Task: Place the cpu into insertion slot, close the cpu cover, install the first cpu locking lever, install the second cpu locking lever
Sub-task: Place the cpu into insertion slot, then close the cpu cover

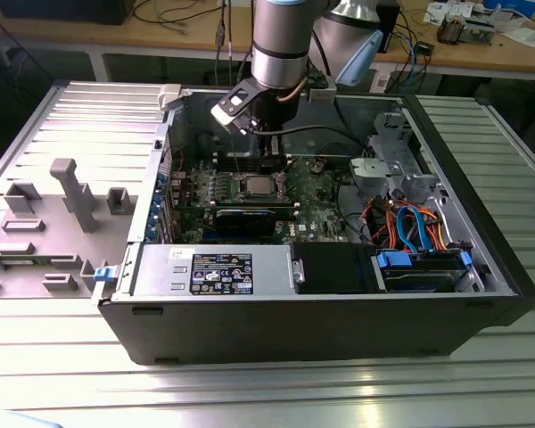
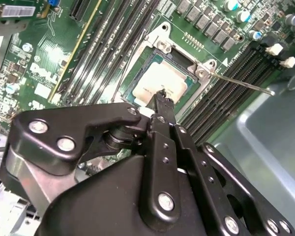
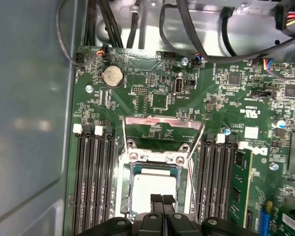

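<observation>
The cpu (image 3: 147, 186), a silvery square chip, lies flat in the insertion slot (image 3: 122, 196) on the green board, also seen from the other side as cpu (image 2: 157, 81). The cpu cover (image 3: 162, 121), a thin metal frame, stands swung open beyond the slot. A thin metal lever (image 2: 241, 83) juts out free beside the socket. My gripper (image 3: 162, 200) hovers right over the chip's near edge, its black fingers (image 2: 161, 98) drawn together with nothing between them. In the exterior view the gripper (image 1: 275, 176) reaches down into the case just beside the insertion slot (image 1: 255, 185).
Long black memory slots (image 3: 91, 182) flank the socket on both sides. Cables (image 3: 113, 24) hang along the case wall past the board. The open computer case (image 1: 276, 321) holds a power supply (image 1: 214, 270), a drive cage (image 1: 397, 156) and coloured cables (image 1: 410, 223) at the exterior view's right.
</observation>
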### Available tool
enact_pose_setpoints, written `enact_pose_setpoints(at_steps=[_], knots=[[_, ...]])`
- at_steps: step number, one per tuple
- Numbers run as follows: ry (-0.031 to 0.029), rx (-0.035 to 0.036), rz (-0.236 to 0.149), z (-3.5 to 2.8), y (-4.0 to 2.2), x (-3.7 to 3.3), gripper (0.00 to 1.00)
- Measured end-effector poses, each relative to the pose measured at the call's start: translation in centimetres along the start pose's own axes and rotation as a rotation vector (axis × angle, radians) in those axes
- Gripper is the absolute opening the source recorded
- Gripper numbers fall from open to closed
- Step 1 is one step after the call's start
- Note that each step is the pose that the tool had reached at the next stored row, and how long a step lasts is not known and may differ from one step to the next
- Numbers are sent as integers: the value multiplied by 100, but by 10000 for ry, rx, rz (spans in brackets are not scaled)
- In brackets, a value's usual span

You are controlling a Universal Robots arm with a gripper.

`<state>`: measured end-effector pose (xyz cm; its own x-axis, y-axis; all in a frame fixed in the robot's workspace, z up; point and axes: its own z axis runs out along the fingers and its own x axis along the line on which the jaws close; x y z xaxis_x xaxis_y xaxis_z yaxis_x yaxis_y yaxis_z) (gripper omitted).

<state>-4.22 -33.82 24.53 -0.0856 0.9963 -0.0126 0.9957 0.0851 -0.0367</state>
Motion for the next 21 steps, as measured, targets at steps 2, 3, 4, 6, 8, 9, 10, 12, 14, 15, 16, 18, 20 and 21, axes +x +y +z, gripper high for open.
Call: enact_pose_setpoints(at_steps=[2,3,4,6,8,9,10,12,14,15,16,18,20,21], knots=[[1,0,0,-32,-1,0,11],[2,-2,0,-32,-1,0,11],[3,-2,0,-32,-1,0,11],[0,0,0,-33,-1,0,11],[1,-1,0,-33,-1,0,11],[1,-1,-1,-33,-1,0,11],[1,-1,0,-34,-1,0,11],[0,-1,-1,-33,-2,-18,11],[2,-1,0,-33,0,-27,11],[2,-1,0,-33,1,-29,11],[0,0,0,-34,5,-32,11],[0,0,0,-34,24,-38,11],[1,0,-1,-35,57,-44,11],[0,0,0,-35,66,-46,11]])
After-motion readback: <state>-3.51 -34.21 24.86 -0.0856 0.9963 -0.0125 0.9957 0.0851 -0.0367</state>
